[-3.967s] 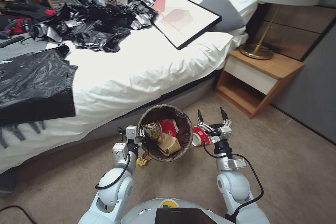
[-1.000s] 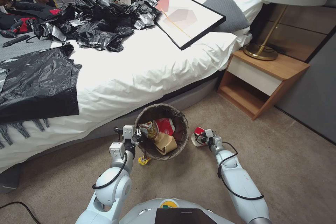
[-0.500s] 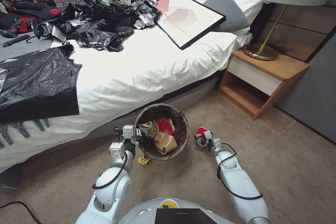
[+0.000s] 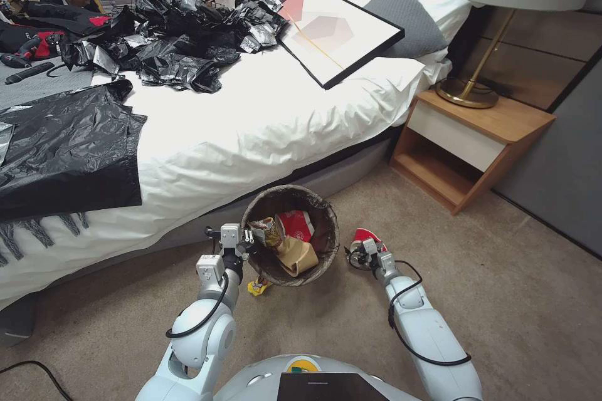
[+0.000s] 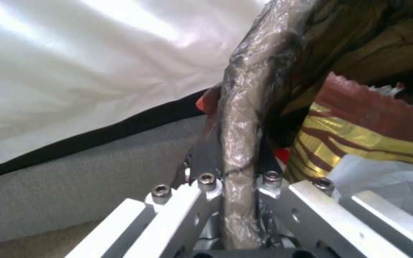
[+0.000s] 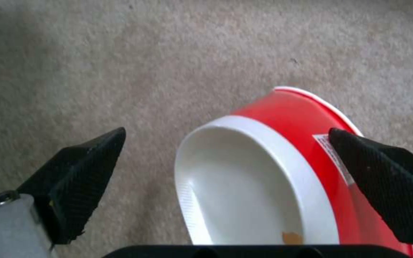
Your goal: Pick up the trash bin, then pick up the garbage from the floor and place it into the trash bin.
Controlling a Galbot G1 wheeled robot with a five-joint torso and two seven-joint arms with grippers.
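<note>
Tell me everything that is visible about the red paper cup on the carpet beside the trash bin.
The red paper cup has a white rim and a white inside, with a small printed label on its red wall. It lies on its side on the beige carpet, its mouth facing the right wrist camera. It rests right of the lined trash bin. The right gripper is open around it, one black finger at its wall, the other apart from it.

A white-sheeted bed (image 4: 263,119) carries black plastic sheets (image 4: 63,150), a framed picture (image 4: 329,25) and a grey pillow (image 4: 404,15), beside a wooden nightstand (image 4: 476,138) bearing a brass lamp (image 4: 476,84).
</note>
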